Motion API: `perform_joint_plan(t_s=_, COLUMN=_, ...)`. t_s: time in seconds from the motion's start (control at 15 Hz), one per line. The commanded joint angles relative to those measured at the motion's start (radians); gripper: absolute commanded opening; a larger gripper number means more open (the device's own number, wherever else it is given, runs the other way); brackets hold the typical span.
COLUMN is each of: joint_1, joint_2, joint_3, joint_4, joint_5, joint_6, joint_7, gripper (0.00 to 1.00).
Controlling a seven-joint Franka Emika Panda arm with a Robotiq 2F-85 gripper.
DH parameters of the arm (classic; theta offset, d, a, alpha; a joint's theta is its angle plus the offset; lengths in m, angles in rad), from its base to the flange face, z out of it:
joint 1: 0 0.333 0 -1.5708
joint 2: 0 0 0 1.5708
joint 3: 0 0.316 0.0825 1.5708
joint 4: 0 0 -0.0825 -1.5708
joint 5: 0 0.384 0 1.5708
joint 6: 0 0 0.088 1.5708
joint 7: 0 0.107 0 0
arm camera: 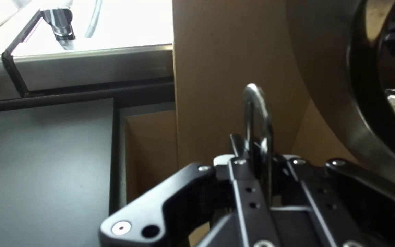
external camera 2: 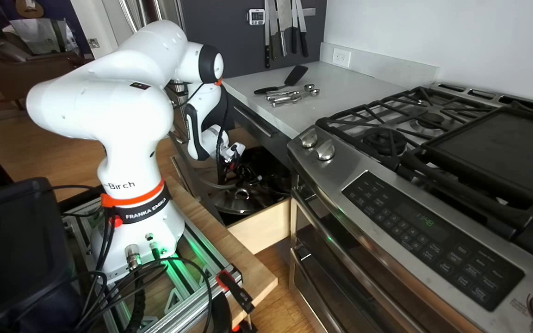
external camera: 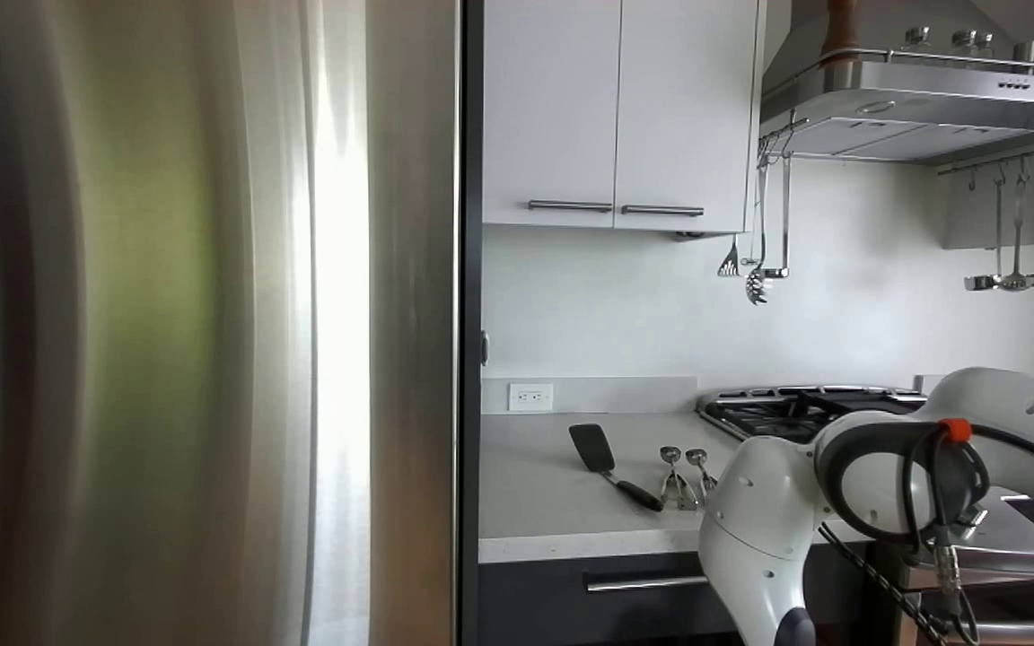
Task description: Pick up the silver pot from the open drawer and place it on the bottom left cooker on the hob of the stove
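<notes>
A looped metal handle [arm camera: 257,99] stands between the fingers of my gripper [arm camera: 269,164] in the wrist view, and the jaws are shut on it. The gripper blocks what the handle joins, so the body of the silver pot cannot be made out. In an exterior view the gripper [external camera 2: 244,173] is low inside the open drawer [external camera 2: 259,226], among dark cookware. The hob [external camera 2: 414,122] has black grates, and its bottom left cooker [external camera 2: 383,140] bears nothing. My gripper lies below the frame in an exterior view where the arm [external camera: 768,529] bends downward.
A round glass-lidded pan [external camera 2: 241,200] lies in the drawer close to the gripper. The countertop [external camera 2: 359,83] edge overhangs the drawer, with a spatula [external camera 2: 289,79] and scoops [external camera 2: 292,95] on it. Stove knobs [external camera 2: 325,150] jut out in front. A griddle [external camera 2: 502,143] covers the hob's middle.
</notes>
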Motion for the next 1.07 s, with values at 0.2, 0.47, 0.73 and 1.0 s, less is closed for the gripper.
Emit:
perform_joint_plan(t_s=0.2, joint_1=-0.044, joint_2=0.042, joint_3=-0.005, joint_4=0.012, joint_5=-0.05, joint_6=0.036, joint_7=0.036, gripper=0.02)
perform_joint_plan(t_s=0.47, joint_1=-0.049, joint_2=0.07, joint_3=-0.005, joint_4=0.036, joint_5=-0.077, joint_6=0.044, joint_7=0.028, gripper=0.03)
perform_joint_plan(t_s=0.73, joint_1=-0.05, joint_2=0.091, joint_3=-0.005, joint_4=0.069, joint_5=-0.097, joint_6=0.039, joint_7=0.023, gripper=0.49)
perform_joint_plan(t_s=1.0, joint_1=-0.052, joint_2=0.095, joint_3=-0.002, joint_4=0.084, joint_5=-0.099, joint_6=0.036, joint_7=0.021, gripper=0.71)
